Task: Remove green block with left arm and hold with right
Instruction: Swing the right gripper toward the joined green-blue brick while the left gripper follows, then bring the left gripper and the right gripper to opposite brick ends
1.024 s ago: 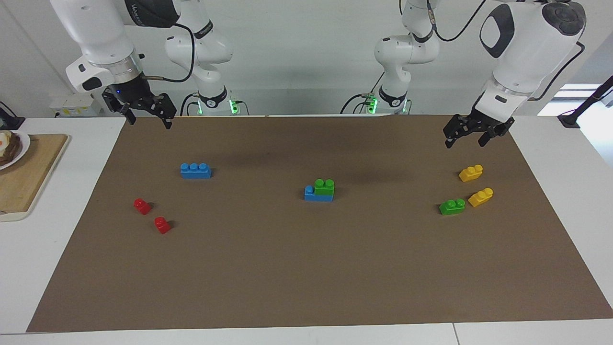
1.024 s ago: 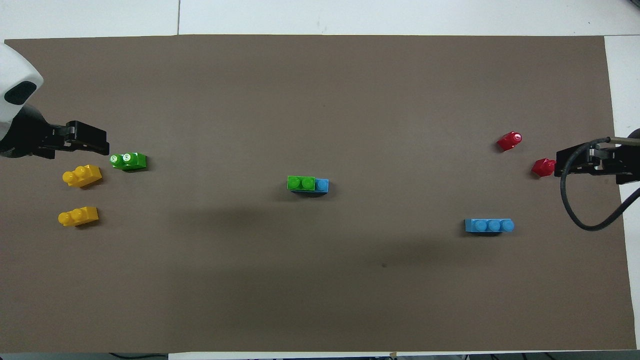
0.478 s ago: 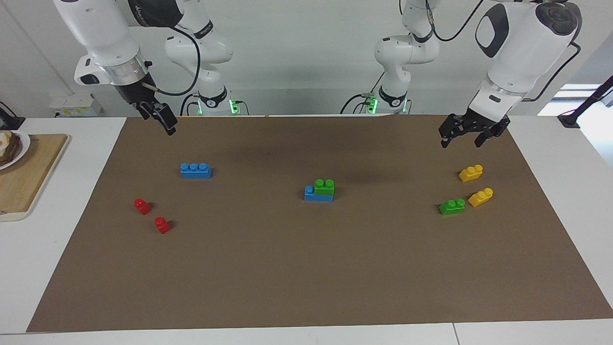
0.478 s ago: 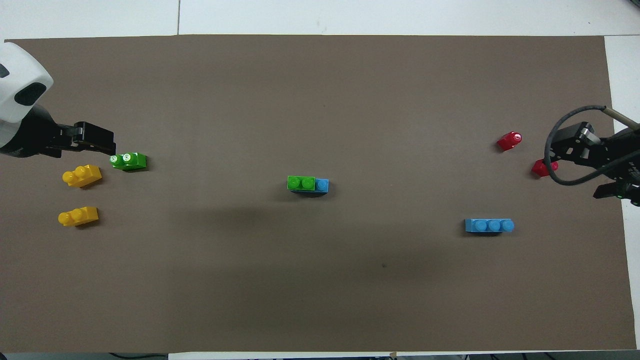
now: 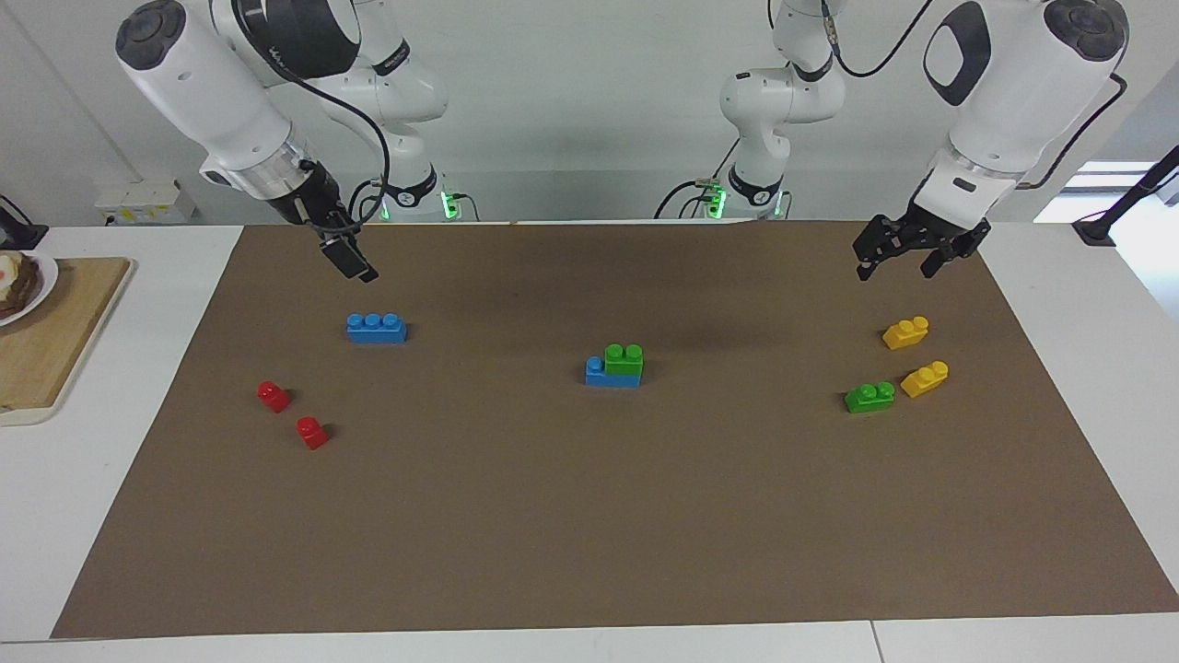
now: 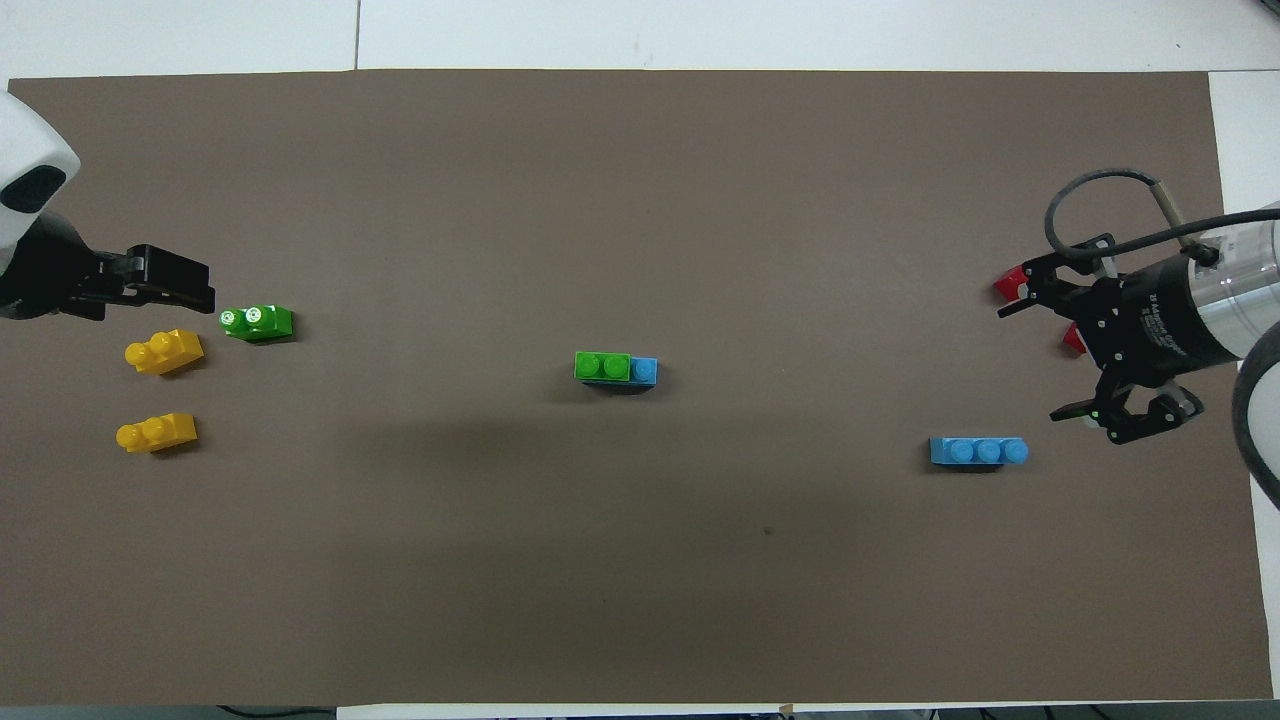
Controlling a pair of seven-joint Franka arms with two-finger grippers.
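Right pincer swung inward; green block mid-mat, well apart.

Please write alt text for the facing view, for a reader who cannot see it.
A small green two-stud plastic brick sits on a blue plastic brick mid-table on brown paper. The left gripper, open, hangs over the paper near the yellow bricks; the right gripper hangs near another blue brick.
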